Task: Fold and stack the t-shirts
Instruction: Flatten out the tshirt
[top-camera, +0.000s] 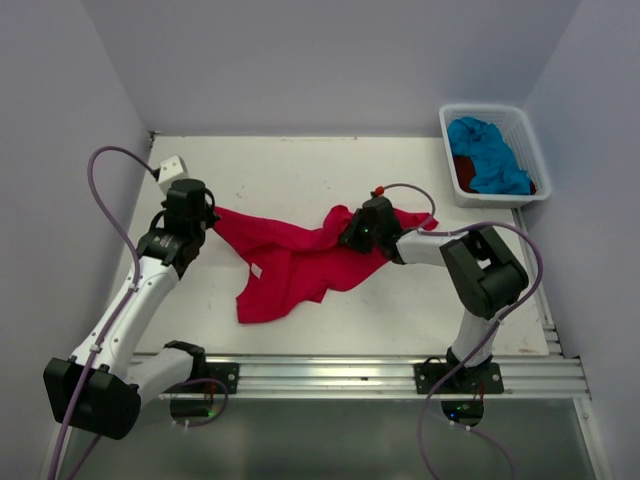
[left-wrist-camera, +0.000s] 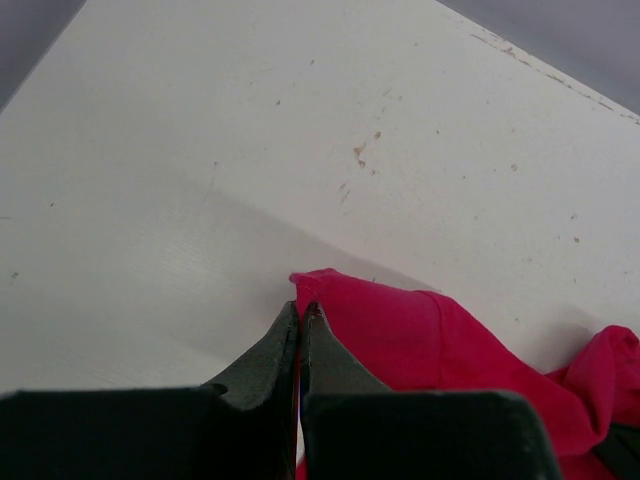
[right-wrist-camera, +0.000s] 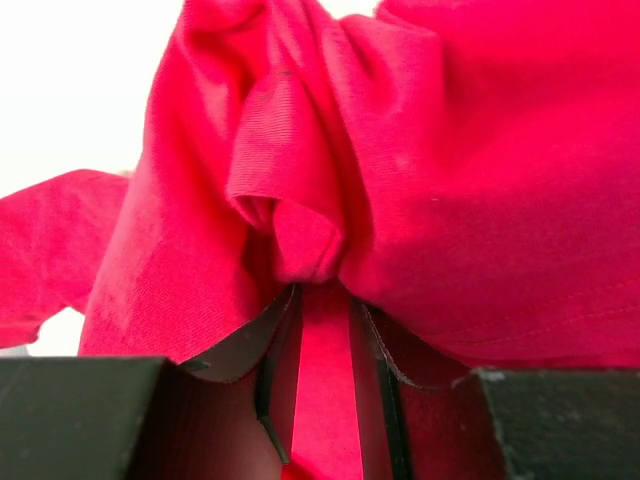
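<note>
Lying crumpled and half spread across the middle of the white desk (top-camera: 300, 170), the red-pink t-shirt (top-camera: 290, 265) stretched between the two arms, with a loose flap trailing toward the near edge and a small white label (top-camera: 256, 270) showing on its surface. The left end effector (top-camera: 207, 214) sat at the shirt's far left corner, well above the desk. In the left wrist view its dark fingers (left-wrist-camera: 270, 350) were pressed together, with the cloth's edge caught at their tips and a thin red line showing in the seam between them, so it was clamped on the red-pink t-shirt. Beyond those tips the bare desk carried a few brownish specks (left-wrist-camera: 360, 152). The right end effector (top-camera: 349, 234) was on the shirt's right side, where the fabric rose into a bunched ridge. The right wrist view showed a thick gathered fold of the cloth just beyond its two fingers (right-wrist-camera: 275, 340), which stood slightly apart, more cloth filling the gap below. That end effector was not yet clamped on the red-pink t-shirt. At the far right corner of the desk, well apart from both arms, stood a white plastic basket (top-camera: 482, 108). It held the turquoise t-shirt (top-camera: 490, 150), heaped loosely, and the dark red t-shirt (top-camera: 463, 170), which showed beneath it along the basket's left side.
</note>
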